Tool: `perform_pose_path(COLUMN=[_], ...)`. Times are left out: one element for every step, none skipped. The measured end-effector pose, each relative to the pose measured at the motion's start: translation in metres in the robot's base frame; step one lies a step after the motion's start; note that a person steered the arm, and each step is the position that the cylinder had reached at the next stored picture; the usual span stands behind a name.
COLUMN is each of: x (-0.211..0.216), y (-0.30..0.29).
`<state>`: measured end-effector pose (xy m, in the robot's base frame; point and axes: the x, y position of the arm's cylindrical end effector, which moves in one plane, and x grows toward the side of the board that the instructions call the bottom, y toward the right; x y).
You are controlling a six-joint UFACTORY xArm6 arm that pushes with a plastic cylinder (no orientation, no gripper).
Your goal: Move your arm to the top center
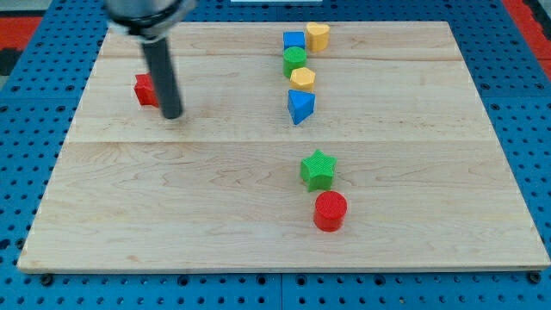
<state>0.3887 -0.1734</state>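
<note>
One sweep toward the view's right should do: our tip (172,114), bare of fingers and beside the red block (145,89), should stop short of the blue cube (294,40) at top centre.

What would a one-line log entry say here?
my tip: upper left, beside red block | goal: top center, unreached | blue cube there

pale wooden board (172,198), blue pegboard (26,129), dark rod (162,73)
</note>
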Motion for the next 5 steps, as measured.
perform_pose_path(x=[-0.078,-0.102,-0.093,-0.1,-0.1], y=[-0.029,-0.064,-0.05,-0.017,-0.014])
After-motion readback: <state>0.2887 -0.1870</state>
